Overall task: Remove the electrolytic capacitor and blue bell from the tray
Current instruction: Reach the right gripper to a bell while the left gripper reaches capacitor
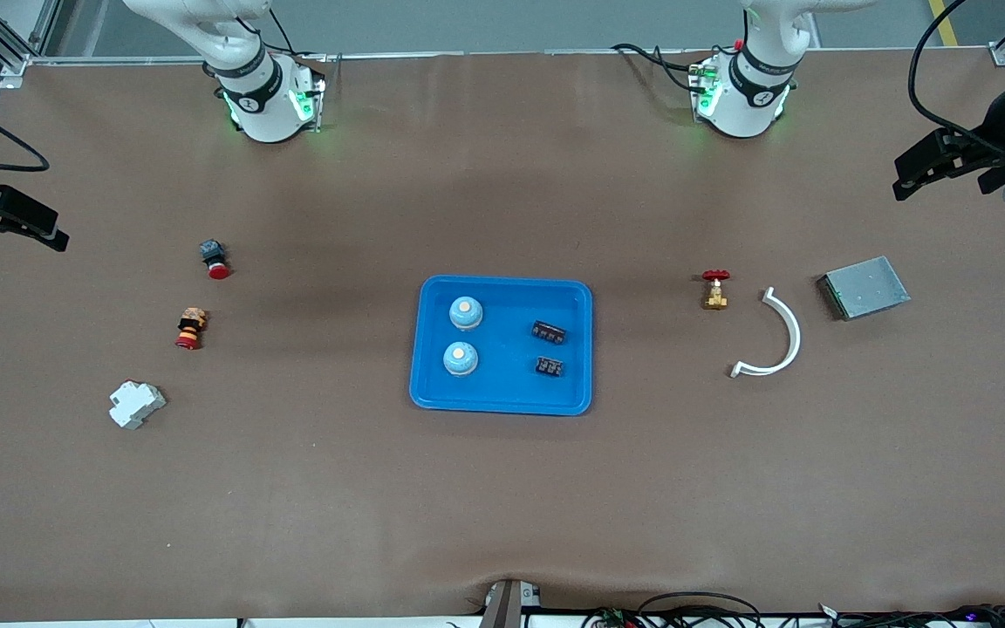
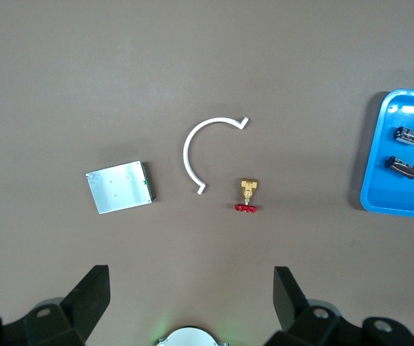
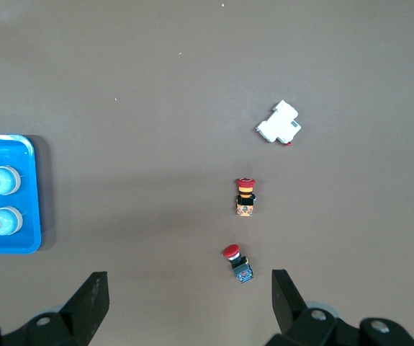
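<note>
Nothing lifted from the tray (image 1: 502,401) yet.
Both bells (image 1: 465,312) and capacitors (image 1: 548,331) look light, rigid; bell domes are best pinched low. Left gripper (image 2: 191,288) and right gripper (image 3: 189,292) fingers are spread wide.

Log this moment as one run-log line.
stage: not started | tray: two blue bells, two capacitors inside | left hand: open, waiting over table | right hand: open, waiting over table

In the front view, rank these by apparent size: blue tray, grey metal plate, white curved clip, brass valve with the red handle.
1. Blue tray, by far the largest.
2. Grey metal plate and white curved clip: the clip spans more, the plate covers more solid area, so too close to rank.
3. Brass valve, the smallest.
</note>
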Controlling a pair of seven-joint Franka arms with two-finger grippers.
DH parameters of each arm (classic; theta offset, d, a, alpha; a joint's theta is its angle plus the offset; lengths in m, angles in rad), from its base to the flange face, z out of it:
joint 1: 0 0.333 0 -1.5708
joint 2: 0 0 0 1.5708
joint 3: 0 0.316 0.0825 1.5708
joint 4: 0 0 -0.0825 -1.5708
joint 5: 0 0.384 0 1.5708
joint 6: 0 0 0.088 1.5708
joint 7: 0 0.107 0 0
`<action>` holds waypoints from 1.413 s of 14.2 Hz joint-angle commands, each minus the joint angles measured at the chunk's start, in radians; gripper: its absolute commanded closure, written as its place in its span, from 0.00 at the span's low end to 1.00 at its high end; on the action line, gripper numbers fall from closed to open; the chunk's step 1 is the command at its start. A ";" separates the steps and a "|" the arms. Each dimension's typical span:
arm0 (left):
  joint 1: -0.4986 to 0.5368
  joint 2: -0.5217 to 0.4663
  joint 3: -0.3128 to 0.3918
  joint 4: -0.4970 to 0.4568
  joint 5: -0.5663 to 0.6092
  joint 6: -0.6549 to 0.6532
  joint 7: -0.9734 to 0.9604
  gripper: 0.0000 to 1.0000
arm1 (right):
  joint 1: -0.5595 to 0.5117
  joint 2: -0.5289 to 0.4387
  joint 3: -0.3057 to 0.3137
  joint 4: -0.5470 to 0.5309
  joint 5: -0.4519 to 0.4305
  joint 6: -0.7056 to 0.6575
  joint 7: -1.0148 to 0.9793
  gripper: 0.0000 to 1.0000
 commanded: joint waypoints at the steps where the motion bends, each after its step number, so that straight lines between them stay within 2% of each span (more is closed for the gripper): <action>1: 0.006 -0.009 -0.006 0.008 -0.006 -0.020 0.015 0.00 | 0.003 -0.005 0.004 0.003 0.019 0.006 0.010 0.00; 5: -0.007 0.010 -0.009 0.013 0.028 -0.018 -0.002 0.00 | 0.009 -0.005 0.004 -0.011 0.019 0.005 0.032 0.00; 8: -0.014 0.036 -0.029 0.004 0.017 -0.014 -0.014 0.00 | 0.082 -0.007 0.004 -0.063 0.017 0.039 0.178 0.00; 10: -0.012 0.060 -0.044 -0.009 0.016 -0.006 -0.060 0.00 | 0.140 -0.007 0.004 -0.121 0.019 0.112 0.253 0.00; 14: -0.009 0.051 -0.156 -0.175 0.014 0.133 -0.343 0.00 | 0.280 0.002 0.004 -0.204 0.019 0.219 0.446 0.00; 16: -0.009 0.060 -0.208 -0.246 0.014 0.222 -0.486 0.00 | 0.320 0.006 0.004 -0.274 0.019 0.339 0.490 0.00; 19: -0.011 0.079 -0.285 -0.392 0.014 0.440 -0.707 0.00 | 0.384 0.064 0.004 -0.313 0.019 0.414 0.538 0.00; 20: -0.012 0.108 -0.314 -0.409 0.014 0.495 -0.791 0.00 | 0.409 0.082 0.004 -0.322 0.019 0.445 0.577 0.00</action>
